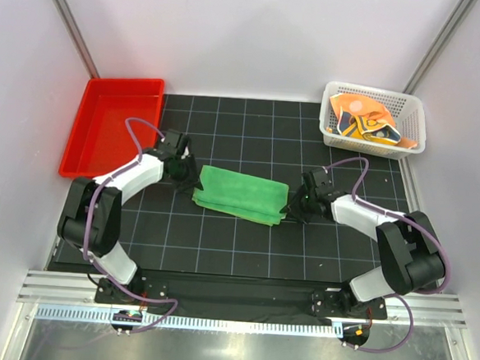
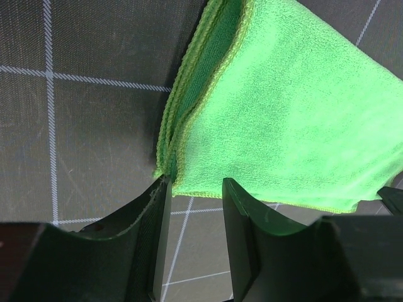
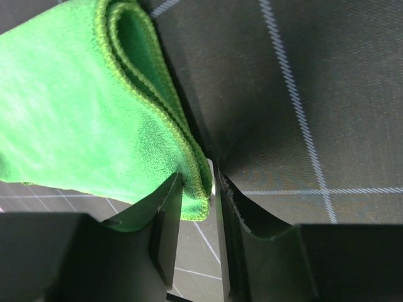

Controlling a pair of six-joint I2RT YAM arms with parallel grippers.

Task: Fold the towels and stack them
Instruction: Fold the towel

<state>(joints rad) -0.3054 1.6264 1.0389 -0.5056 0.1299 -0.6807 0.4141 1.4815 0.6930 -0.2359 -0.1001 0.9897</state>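
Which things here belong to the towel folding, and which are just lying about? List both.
Job in hand:
- green towel, partly folded
- crumpled orange towels

Just lying about:
- white basket holding those orange ones
- red tray

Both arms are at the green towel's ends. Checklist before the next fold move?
1. Fold: green towel lies folded flat on the mat: ok.
2. Left grab: left gripper has cloth between its jaws: not ok; jaws apart, corner just at one fingertip.
3. Right grab: right gripper has the towel corner between its jaws: ok.
4. Right grip clamped firm: not ok; jaws still closing.
5. Next item: orange patterned towel sits in the white basket: ok.
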